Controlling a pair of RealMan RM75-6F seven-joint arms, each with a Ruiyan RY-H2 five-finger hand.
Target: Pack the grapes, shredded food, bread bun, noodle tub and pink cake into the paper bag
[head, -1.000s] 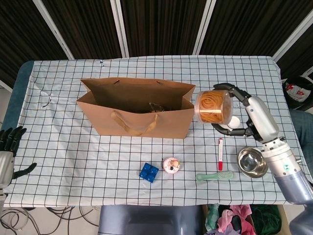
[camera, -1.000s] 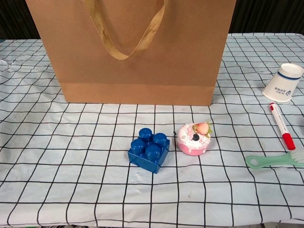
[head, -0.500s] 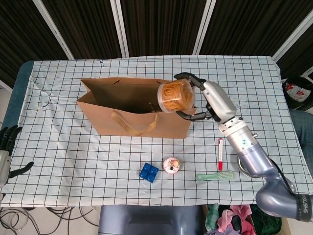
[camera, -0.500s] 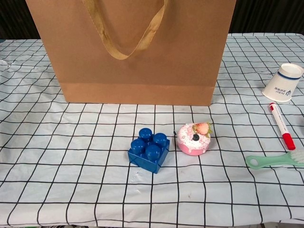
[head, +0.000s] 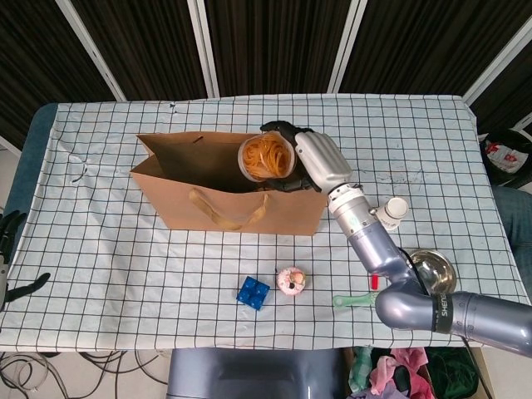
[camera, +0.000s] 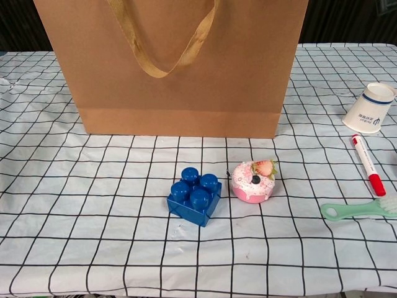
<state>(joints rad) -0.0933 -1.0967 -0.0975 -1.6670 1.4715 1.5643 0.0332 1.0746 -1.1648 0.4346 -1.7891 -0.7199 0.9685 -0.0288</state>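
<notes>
My right hand [head: 312, 160] grips the clear noodle tub [head: 266, 157], full of orange noodles, over the open mouth of the brown paper bag [head: 241, 204]. The bag [camera: 173, 68] stands upright at the table's middle and fills the top of the chest view. The pink cake [head: 291, 280] with a strawberry on top sits on the cloth in front of the bag, also plain in the chest view [camera: 253, 181]. A dark shape lies inside the bag, too hidden to name. My left hand [head: 10, 249] hangs at the far left edge, fingers apart, holding nothing.
A blue toy brick [camera: 195, 195] lies left of the cake. A white paper cup [camera: 370, 108], a red marker [camera: 368, 164] and a green brush [camera: 360, 210] lie at the right. A steel bowl [head: 431, 268] sits partly behind my right forearm.
My right hand has carried the noodle tub leftward from beside the bag's right end to above its opening. The left hand has barely moved at the frame edge.
</notes>
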